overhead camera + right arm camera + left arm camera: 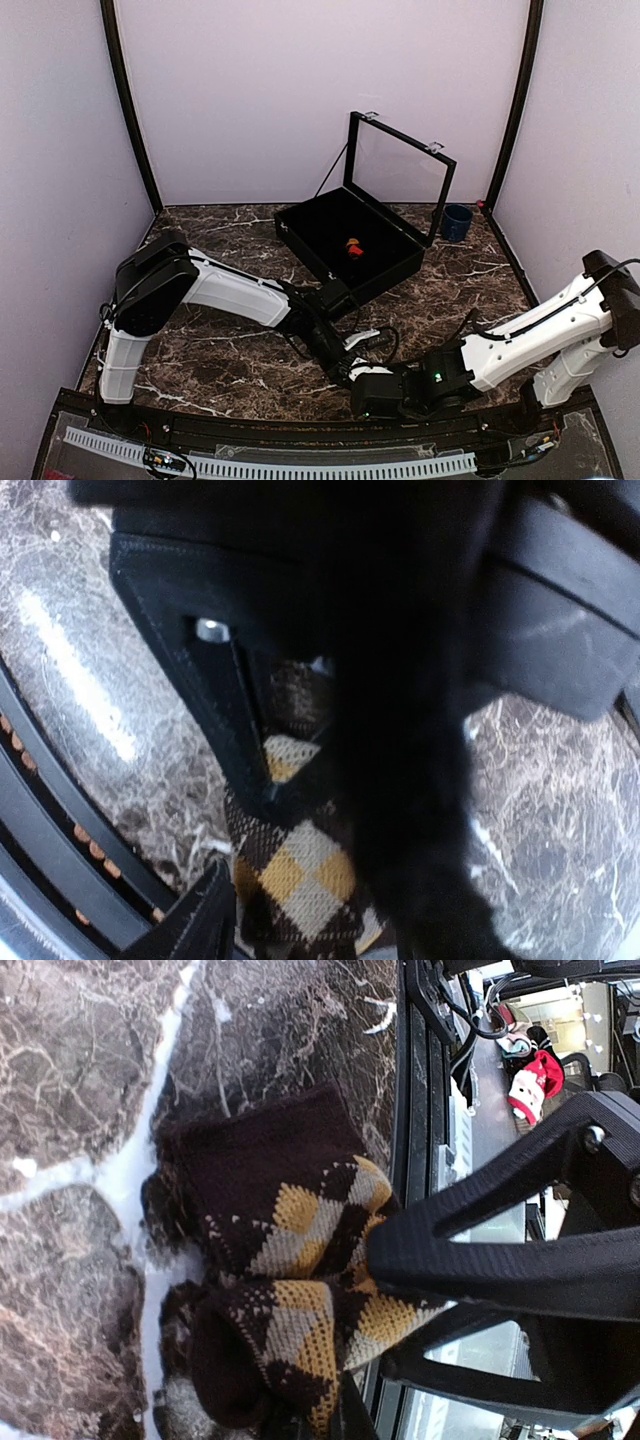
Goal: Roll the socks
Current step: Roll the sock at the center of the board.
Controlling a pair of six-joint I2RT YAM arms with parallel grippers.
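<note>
Dark marble table [230, 340], L hand [385, 1310] pinched shut on tan-diamond sock [290, 1220] edge, half-rolled bundle just beyond its fingertips, R hand [380, 392] close over same sock, half open

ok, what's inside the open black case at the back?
One small red-and-orange bundle on the dark lining of the black glass-lidded case, too small to identify. The case's near wall hides the floor just behind it.
</note>
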